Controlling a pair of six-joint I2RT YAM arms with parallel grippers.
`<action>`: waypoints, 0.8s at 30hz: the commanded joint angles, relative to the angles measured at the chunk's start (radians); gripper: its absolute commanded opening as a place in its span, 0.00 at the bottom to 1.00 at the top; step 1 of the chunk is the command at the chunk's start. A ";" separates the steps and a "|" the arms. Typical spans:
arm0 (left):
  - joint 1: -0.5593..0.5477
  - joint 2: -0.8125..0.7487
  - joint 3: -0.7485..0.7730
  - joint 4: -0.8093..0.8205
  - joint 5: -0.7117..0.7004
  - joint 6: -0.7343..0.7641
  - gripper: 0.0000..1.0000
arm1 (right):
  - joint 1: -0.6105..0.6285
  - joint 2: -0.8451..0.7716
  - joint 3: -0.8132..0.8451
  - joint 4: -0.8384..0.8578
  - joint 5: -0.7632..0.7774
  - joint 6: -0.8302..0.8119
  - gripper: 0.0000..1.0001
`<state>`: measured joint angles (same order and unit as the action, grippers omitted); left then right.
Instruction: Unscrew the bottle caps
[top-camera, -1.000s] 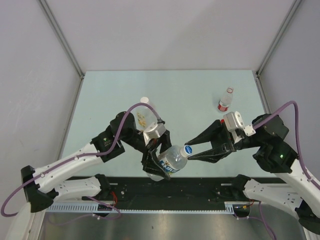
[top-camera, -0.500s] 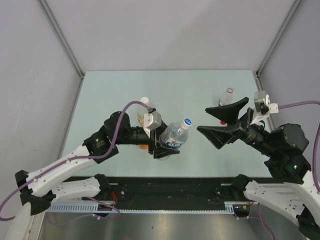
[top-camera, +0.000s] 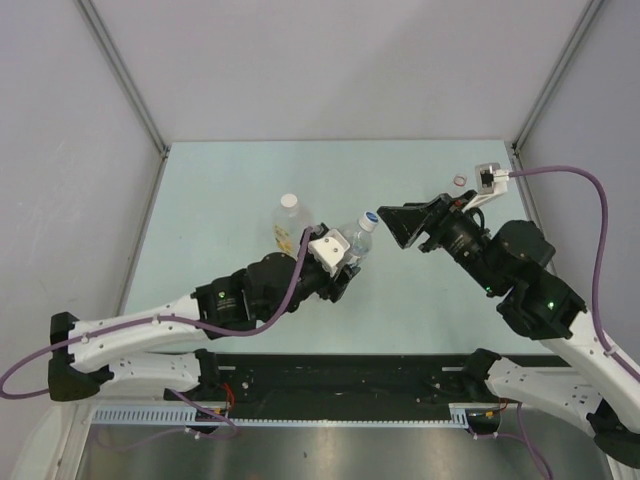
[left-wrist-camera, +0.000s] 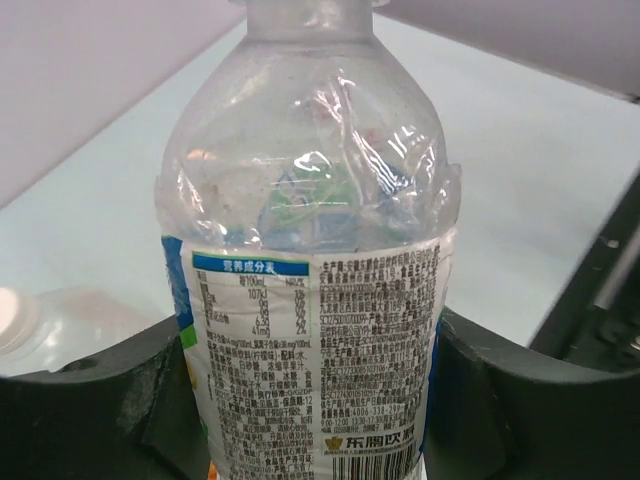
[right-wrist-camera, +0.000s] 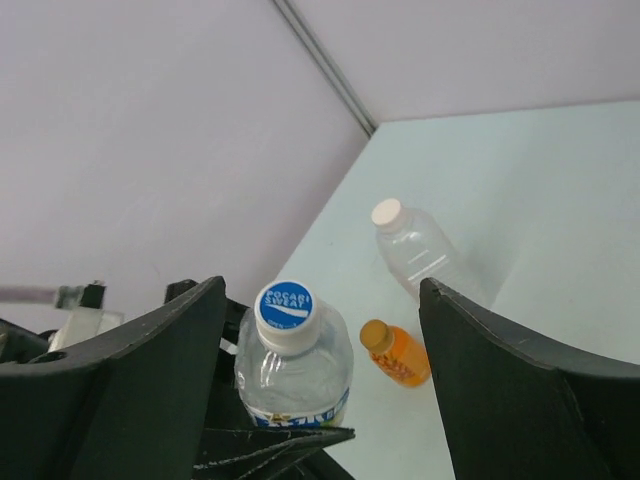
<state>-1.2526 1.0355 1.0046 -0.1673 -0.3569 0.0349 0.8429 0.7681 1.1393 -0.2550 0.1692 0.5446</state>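
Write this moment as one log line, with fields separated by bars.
left gripper: shut on bottle | right gripper: open, facing blue cap, not touching | blue cap: on bottle

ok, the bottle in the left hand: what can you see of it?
Clear plastic bottle with a crinkled shoulder. Blue-and-white label with fine print; blue cap marked Pocari Sweat, screwed on. The left hand clamps it at the label, a finger on each side. It is tilted and its base is hidden. The right hand is open near the cap, not touching.

Top camera looks down; both wrist cameras face the same bottle (right-wrist-camera: 293, 380) closely.
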 joint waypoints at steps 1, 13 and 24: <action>-0.037 0.035 0.045 0.052 -0.286 0.056 0.00 | 0.027 0.031 0.027 -0.021 0.096 0.071 0.80; -0.077 0.069 0.051 0.071 -0.338 0.082 0.00 | 0.096 0.095 0.027 -0.013 0.151 0.071 0.77; -0.090 0.051 0.040 0.075 -0.338 0.080 0.00 | 0.096 0.126 0.027 -0.003 0.145 0.066 0.56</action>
<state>-1.3300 1.1126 1.0084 -0.1371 -0.6716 0.0906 0.9340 0.8856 1.1393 -0.2790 0.3038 0.6064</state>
